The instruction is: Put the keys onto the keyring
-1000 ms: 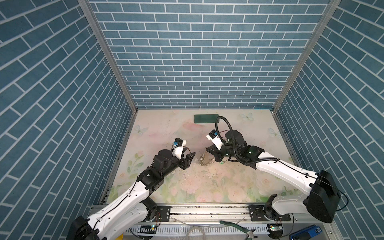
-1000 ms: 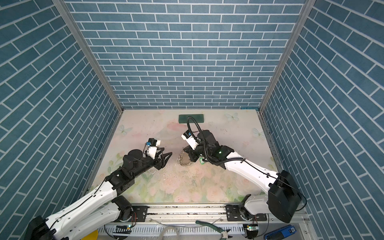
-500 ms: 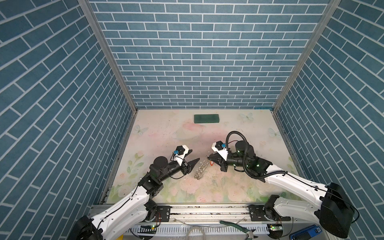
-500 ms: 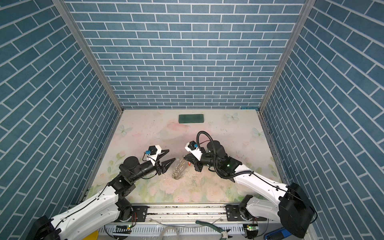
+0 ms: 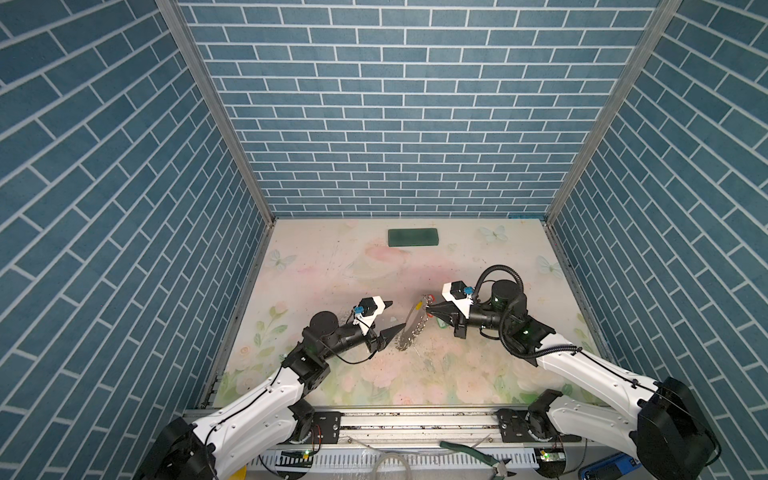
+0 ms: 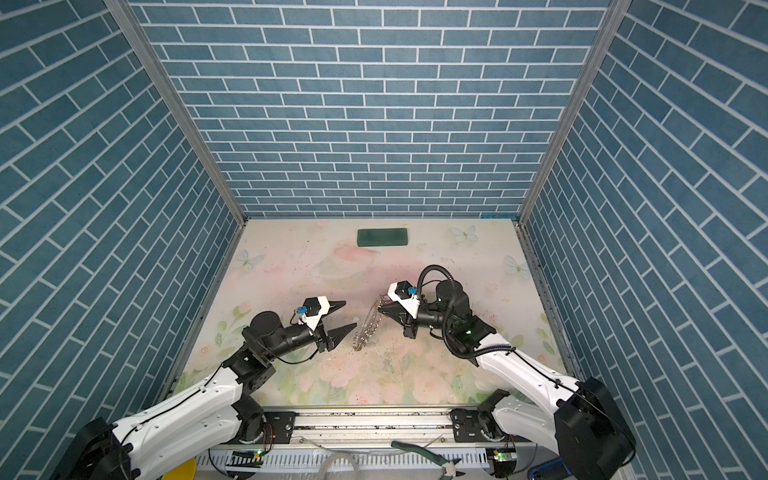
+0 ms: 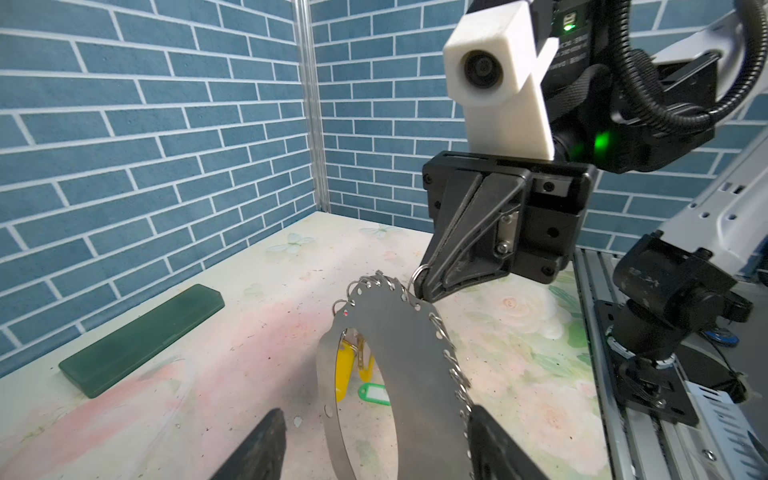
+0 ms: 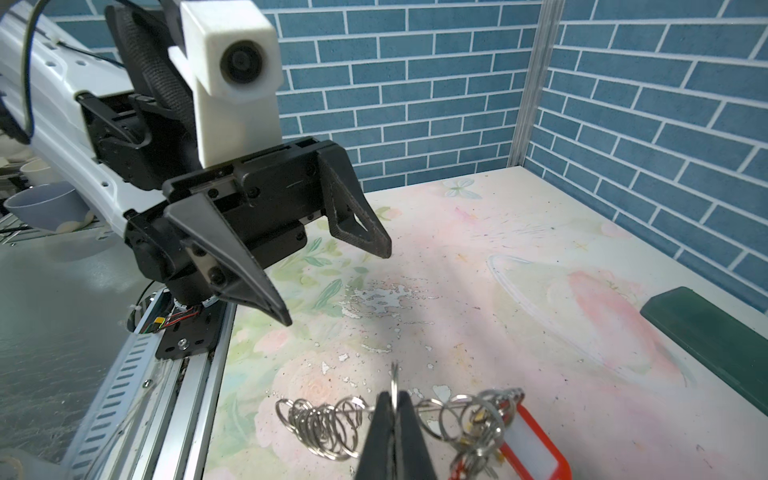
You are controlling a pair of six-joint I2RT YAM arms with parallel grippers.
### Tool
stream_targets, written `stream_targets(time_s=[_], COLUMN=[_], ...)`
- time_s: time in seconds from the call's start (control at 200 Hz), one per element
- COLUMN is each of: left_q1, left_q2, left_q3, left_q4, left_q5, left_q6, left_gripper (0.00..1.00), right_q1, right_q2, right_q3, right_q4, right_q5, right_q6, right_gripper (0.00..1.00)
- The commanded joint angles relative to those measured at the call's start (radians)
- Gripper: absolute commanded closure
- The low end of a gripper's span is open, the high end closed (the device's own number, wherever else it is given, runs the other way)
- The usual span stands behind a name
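My right gripper (image 5: 426,309) (image 6: 380,308) (image 8: 392,401) is shut on one small split ring of the keyring (image 5: 411,328) (image 6: 368,326) (image 7: 399,345). The grey hoop hangs on edge well above the table. A key with a red tag (image 8: 532,444) dangles from its rings, and yellow-tagged keys (image 7: 347,370) show through the hoop. A green-tagged key (image 7: 374,392) lies on the table behind it. My left gripper (image 5: 395,316) (image 6: 350,315) (image 7: 376,415) is open. The hoop's near part stands between its fingers, one finger close to the fringed edge.
A dark green rectangular block (image 5: 413,237) (image 7: 141,336) lies flat near the back wall. Blue brick walls close in three sides. Green-handled pliers (image 5: 473,455) lie on the metal rail in front of the floral table (image 5: 332,270).
The right arm has drawn back and swung its elbow to the right, still gripping the ring, and the hoop now stands more on edge. The left gripper has moved right, up to the hoop.
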Motion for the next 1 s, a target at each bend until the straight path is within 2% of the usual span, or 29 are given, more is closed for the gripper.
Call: stream_targets(time_s=[0.0, 0.185, 0.405, 0.61, 0.995], left_q1=[0.004, 0.004, 0.004, 0.004, 0.004], left_q2=[0.030, 0.051, 0.063, 0.102, 0.178], left_q3=[0.026, 0.030, 0.021, 0.028, 0.058], left_q4=[0.044, 0.079, 0.122, 0.181, 0.222], left_q5=[0.100, 0.150, 0.211, 0.274, 0.335], left_q6=[0.011, 0.010, -0.004, -0.034, -0.060], left_gripper=[0.40, 0.54, 0.62, 0.70, 0.79], right_q1=[-0.003, -0.002, 0.001, 0.018, 0.046], right_q2=[0.012, 0.065, 0.113, 0.148, 0.177], right_q3=[-0.010, -0.016, -0.009, 0.005, 0.018], right_q4=[0.136, 0.223, 0.257, 0.263, 0.277], right_q5=[-0.119, -0.209, -0.314, -0.328, -0.332], right_q6=[-0.045, -0.018, -0.011, -0.011, -0.007], right_gripper=[1.00, 1.00, 1.00, 1.00, 1.00])
